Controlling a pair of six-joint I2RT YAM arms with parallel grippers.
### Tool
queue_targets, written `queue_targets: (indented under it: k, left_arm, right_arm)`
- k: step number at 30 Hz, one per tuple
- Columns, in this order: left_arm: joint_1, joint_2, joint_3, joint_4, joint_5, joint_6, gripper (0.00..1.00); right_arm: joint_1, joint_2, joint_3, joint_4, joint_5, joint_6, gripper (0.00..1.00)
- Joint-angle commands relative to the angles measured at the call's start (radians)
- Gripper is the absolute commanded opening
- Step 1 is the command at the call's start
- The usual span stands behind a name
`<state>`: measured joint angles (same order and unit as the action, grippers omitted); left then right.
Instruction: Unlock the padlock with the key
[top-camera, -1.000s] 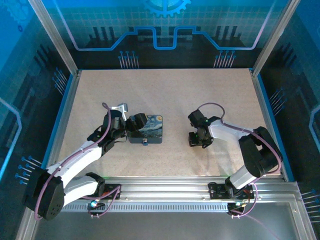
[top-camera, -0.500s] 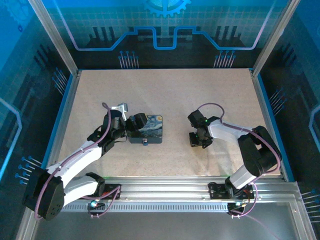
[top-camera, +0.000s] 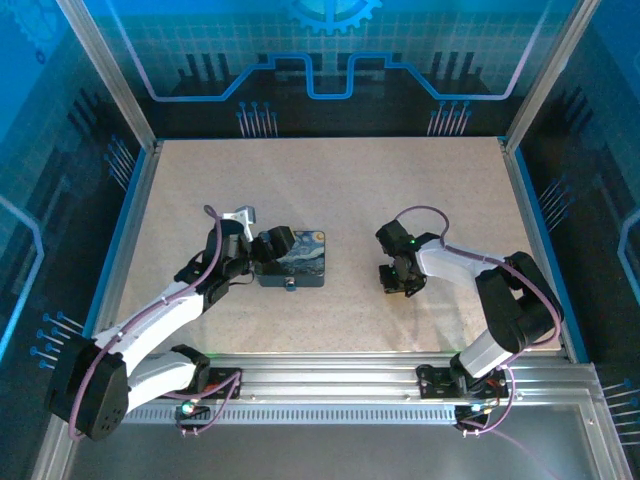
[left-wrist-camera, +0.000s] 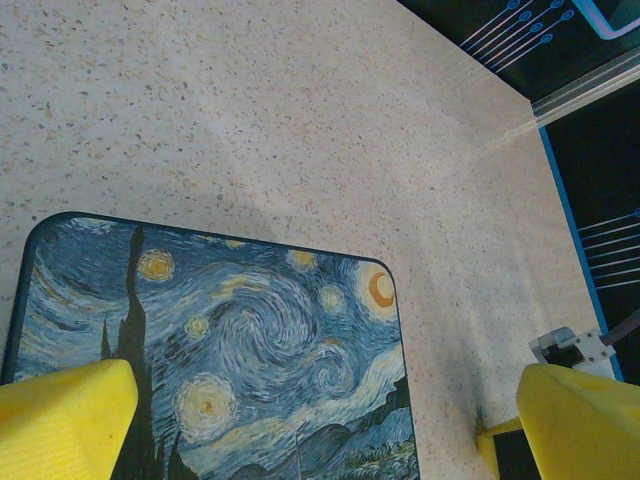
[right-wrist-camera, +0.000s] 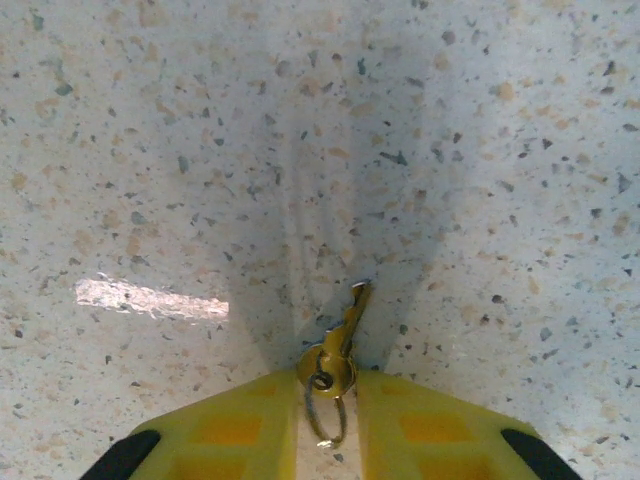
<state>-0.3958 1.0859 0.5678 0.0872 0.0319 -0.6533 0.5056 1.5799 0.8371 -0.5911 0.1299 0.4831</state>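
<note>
Right pincer is nearly closed and still closing on the key's head. The key's ring shows whole between the fingers. Left pincer is wide open and empty, over the tin. Padlock is a tiny speck at the tin's near edge on the table; its shackle is unreadable.

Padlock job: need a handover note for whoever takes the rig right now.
Left hand: open, fingers spread over the tin, not gripping it.
Right hand: still closing on the key, down at the table, well apart from the tin.
Padlock: at the tin's near edge, no hand on it.
Done: key reached.
Left: grip key, carry it to padlock, insert, turn.
</note>
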Motion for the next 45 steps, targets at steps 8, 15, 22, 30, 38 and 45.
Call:
queue_targets:
  k: [8,15,22,30,38,45]
  left_arm:
    - [-0.008,-0.006,0.017,0.003,0.022,-0.005,0.99]
    - [-0.007,-0.017,0.021,-0.002,0.025,-0.006,0.99]
    - [-0.008,-0.027,0.047,-0.024,0.059,-0.046,0.99]
    - [-0.007,0.019,0.114,-0.008,0.186,-0.130,0.99]
    - [-0.009,0.067,0.145,0.103,0.323,-0.281,0.92]
    - [-0.055,0.129,0.180,0.186,0.396,-0.306,0.80]
  right_arm:
    - [0.002,-0.012,-0.026,-0.008,0.005,0.011,0.11]
    - [-0.004,-0.022,-0.038,-0.001,0.009,0.011,0.03]
    - [-0.004,-0.086,-0.064,0.060,0.021,-0.010,0.00]
    - [-0.003,-0.283,-0.134,0.228,0.013,-0.063,0.00]
    - [0.009,-0.453,-0.196,0.440,-0.045,-0.136,0.00]
    - [0.064,-0.532,-0.221,0.641,-0.099,-0.241,0.00]
